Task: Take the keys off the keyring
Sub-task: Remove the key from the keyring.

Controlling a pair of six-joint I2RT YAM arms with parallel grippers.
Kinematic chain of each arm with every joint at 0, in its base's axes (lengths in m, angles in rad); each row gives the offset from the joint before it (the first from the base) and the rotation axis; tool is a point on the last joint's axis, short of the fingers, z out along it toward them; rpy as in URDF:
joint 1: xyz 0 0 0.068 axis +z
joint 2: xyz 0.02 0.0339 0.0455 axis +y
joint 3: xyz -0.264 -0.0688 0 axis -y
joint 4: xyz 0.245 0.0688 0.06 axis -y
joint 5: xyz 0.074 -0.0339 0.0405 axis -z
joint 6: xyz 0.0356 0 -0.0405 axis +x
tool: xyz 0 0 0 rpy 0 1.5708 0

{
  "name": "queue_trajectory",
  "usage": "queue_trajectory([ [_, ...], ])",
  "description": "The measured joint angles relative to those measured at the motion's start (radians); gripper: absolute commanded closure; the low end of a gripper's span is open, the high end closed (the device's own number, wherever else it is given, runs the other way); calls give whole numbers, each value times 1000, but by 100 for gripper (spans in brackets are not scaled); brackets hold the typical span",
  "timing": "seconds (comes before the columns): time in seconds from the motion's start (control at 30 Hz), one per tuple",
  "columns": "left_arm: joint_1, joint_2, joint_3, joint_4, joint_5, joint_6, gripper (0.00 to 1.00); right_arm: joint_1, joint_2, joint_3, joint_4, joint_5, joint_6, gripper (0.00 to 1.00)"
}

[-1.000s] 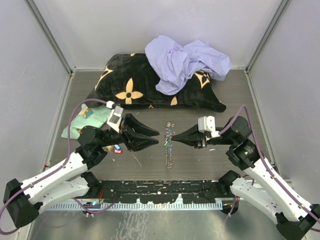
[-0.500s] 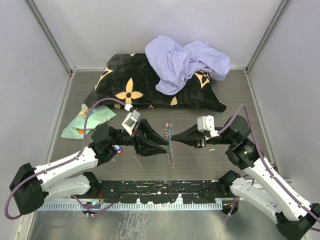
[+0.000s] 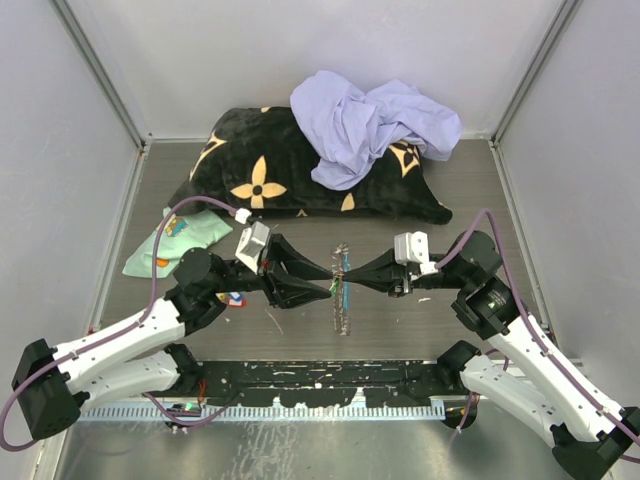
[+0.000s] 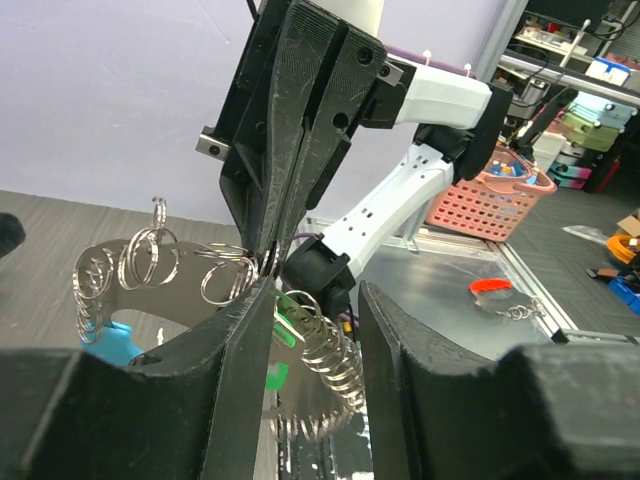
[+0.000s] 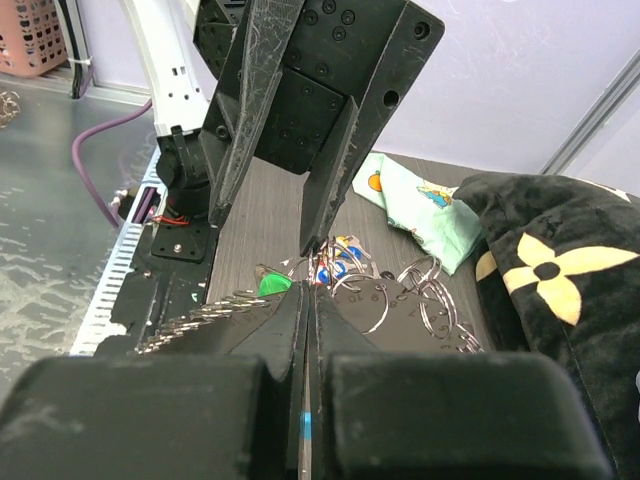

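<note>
At mid-bench (image 3: 480, 190) the right gripper (image 3: 349, 283) has its jaws closed on the keyring (image 3: 340, 315). The left gripper (image 3: 329, 284) holds its jaws apart around it, a green-tagged key (image 4: 287, 330) seemingly attached.

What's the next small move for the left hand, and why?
Probably close the left hand on the green-tagged key. The right hand is shut on the keyring, steadying it. The left hand's open jaws straddle the keyring, and the green tag appears to sit between them, so a pinch looks ready.
</note>
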Motion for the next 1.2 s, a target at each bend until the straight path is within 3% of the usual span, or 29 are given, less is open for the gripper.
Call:
queue_trajectory([
  [0.73, -2, 9, 13, -35, -45, 22, 72, 0, 12, 3, -7, -8, -3, 99],
  [1.2, -9, 39, 21, -29, -71, 24, 72, -2, 13, 6, -34, -9, -2, 99],
])
